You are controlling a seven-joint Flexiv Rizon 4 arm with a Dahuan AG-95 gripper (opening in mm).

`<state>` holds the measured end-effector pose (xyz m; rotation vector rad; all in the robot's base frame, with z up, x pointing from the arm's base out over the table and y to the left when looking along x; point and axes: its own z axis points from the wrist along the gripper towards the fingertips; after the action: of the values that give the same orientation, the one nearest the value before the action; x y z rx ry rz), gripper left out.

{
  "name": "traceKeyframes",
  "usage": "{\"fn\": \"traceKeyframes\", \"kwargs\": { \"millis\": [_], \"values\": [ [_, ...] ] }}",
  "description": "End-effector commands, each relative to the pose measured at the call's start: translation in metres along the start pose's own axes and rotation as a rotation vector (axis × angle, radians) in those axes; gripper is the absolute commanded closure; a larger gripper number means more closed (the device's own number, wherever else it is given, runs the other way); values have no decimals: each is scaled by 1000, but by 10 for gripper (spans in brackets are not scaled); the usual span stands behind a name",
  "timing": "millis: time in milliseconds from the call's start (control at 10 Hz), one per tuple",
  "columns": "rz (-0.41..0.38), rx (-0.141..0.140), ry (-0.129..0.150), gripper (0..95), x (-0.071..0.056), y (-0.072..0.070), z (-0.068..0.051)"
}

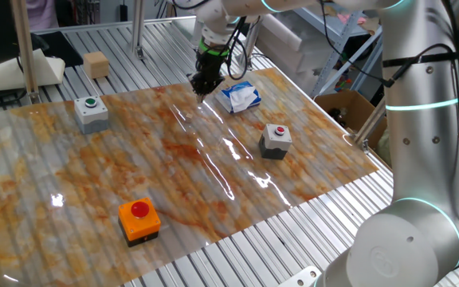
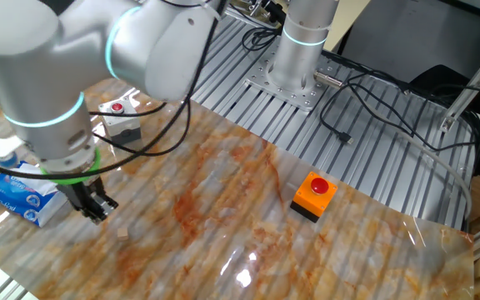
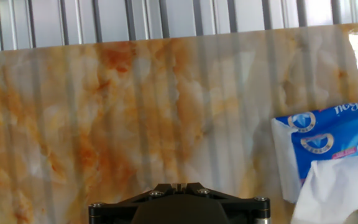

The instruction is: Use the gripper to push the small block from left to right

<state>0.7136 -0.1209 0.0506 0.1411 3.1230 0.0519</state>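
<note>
The small block [image 1: 96,64] is a plain tan wooden cube. It stands on the slatted metal table beyond the marbled mat's far left edge, behind the grey box with a green button [image 1: 92,112]. It is out of view in the other two views. My gripper [image 1: 202,86] hangs low over the far side of the mat, well to the right of the block and not touching it. Its black fingers are together and hold nothing. It also shows in the other fixed view [image 2: 97,212] and at the bottom of the hand view [image 3: 179,185].
A blue tissue pack [image 1: 240,96] lies just right of the gripper and shows in the hand view [image 3: 328,162]. A grey box with a red button [image 1: 276,140] and an orange box with a red button [image 1: 139,219] stand on the mat. A tiny tan speck [image 2: 122,234] lies near the gripper.
</note>
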Motion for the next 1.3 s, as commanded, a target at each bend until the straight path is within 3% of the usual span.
{"fn": "traceKeyframes", "kwargs": {
  "millis": [100, 500, 1200, 1300],
  "values": [
    [9, 1, 5, 950, -2, 3, 7],
    [21, 5, 4, 950, -7, 6, 22],
    [11, 4, 1, 950, -7, 7, 26],
    [10, 3, -15, 950, -4, 8, 30]
  ]
}}
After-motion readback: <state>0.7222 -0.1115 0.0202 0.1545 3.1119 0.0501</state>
